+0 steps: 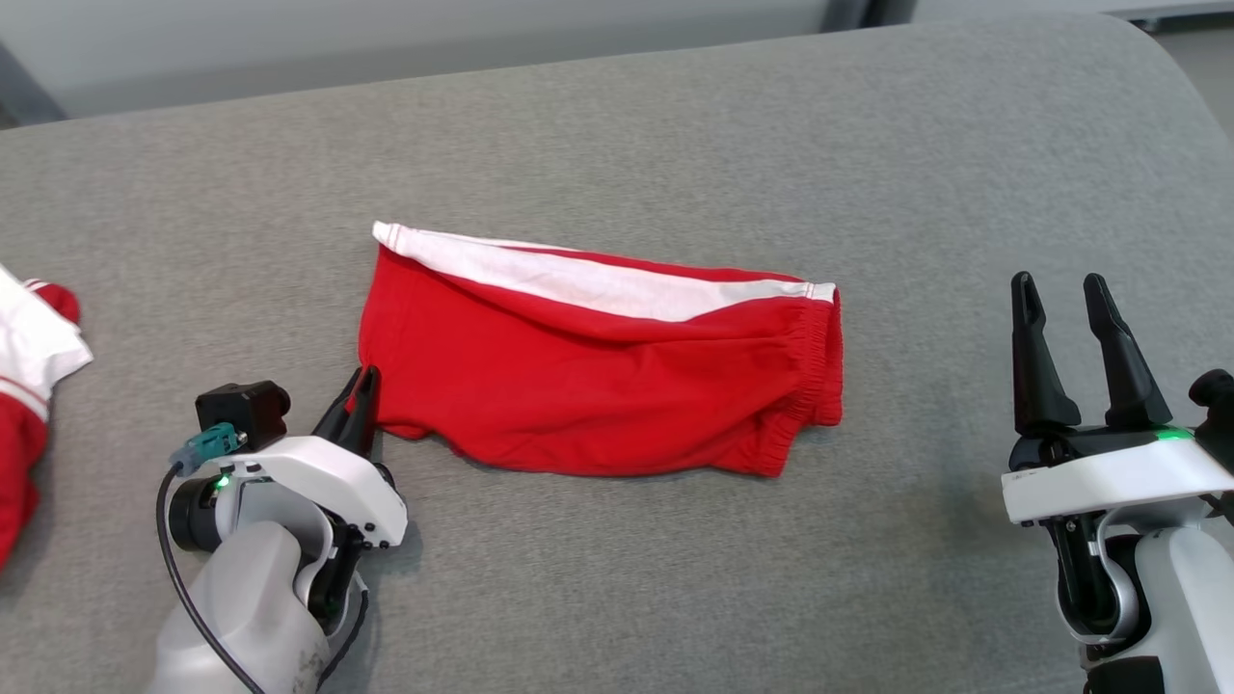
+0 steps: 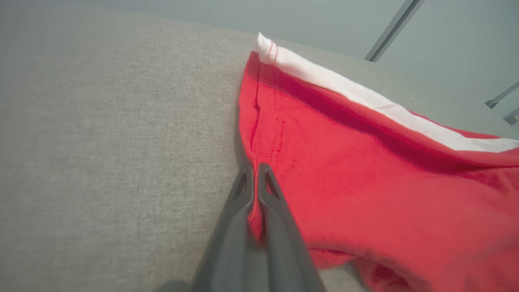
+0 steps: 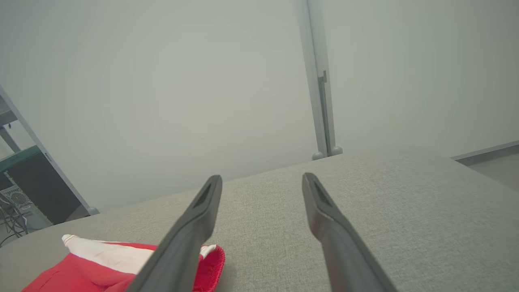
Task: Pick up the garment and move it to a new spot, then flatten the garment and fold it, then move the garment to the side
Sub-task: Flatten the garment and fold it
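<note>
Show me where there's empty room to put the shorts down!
Most room: the wide strip of gray surface behind the red shorts, up to its far edge. Also free: the patch between the shorts and the open right fingers, and the near strip in front. Crowded: the left, where the left fingers pinch the shorts' corner, near another red-and-white cloth.

Garments: two, red shorts in middle, red-white piece at left edge. Grippers: two, left gripper, right gripper. Grey table: one.
</note>
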Controlling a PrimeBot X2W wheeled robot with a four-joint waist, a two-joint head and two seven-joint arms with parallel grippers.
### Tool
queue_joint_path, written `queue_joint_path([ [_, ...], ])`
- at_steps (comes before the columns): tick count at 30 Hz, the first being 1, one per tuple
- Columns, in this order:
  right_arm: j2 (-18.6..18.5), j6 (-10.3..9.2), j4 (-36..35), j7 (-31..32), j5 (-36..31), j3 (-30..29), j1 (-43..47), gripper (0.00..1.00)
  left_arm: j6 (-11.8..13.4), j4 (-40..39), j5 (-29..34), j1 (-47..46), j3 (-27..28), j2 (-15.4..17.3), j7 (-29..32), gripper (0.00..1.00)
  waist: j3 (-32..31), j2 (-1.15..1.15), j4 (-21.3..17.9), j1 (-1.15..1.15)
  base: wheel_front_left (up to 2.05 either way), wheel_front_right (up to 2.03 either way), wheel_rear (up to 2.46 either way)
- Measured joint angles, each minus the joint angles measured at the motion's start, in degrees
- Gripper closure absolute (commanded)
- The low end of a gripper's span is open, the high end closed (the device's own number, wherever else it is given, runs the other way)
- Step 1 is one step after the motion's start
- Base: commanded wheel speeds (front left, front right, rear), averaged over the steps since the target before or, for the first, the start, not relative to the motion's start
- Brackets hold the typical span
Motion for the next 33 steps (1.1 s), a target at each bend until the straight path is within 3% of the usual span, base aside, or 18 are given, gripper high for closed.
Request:
queue_joint_path([
  [13, -0.9, 0.01, 2.3, 0.0, 0.0, 0.9, 0.0, 0.0, 2.4, -5.1, 3.9, 6.8, 3.3, -3.8, 0.1, 1.0, -3.7, 0.0, 7.8, 0.0, 0.0, 0.0, 0.0],
  [22, -1.6, 0.01, 3.6, 0.0, 0.0, 2.0, 0.0, 0.0, 2.8, -7.4, 6.0, 11.1, 4.9, -5.4, 0.1, 1.0, -5.5, 0.0, 10.5, 0.0, 0.0, 0.0, 0.0],
  [23, -1.7, 0.01, 3.6, 0.0, 0.1, 2.0, 0.0, 0.0, 2.9, -7.6, 6.4, 11.4, 5.1, -5.4, 0.1, 0.7, -5.7, 0.0, 10.6, 0.0, 0.0, 0.0, 0.0],
  [24, -1.7, 0.0, 3.7, 0.0, 0.1, 2.0, 0.0, 0.0, 3.1, -7.7, 6.9, 11.7, 5.3, -5.5, 0.1, 0.46, -5.8, 0.0, 10.8, 0.0, 0.0, 0.0, 0.0],
  [25, -1.7, 0.01, 3.7, 0.0, 0.1, 2.1, 0.0, 0.0, 3.5, -8.3, 7.4, 11.9, 5.5, -5.5, 0.1, 0.0, -5.8, 0.0, 10.9, 0.0, 0.0, 0.0, 0.0],
  [33, -1.7, 0.01, 4.8, 0.0, 0.6, 2.2, 0.3, 0.0, 6.7, -19.2, 14.6, 16.3, 9.9, -5.4, 0.1, 0.0, -7.7, 0.0, 10.9, 0.0, 0.0, 0.0, 0.0],
])
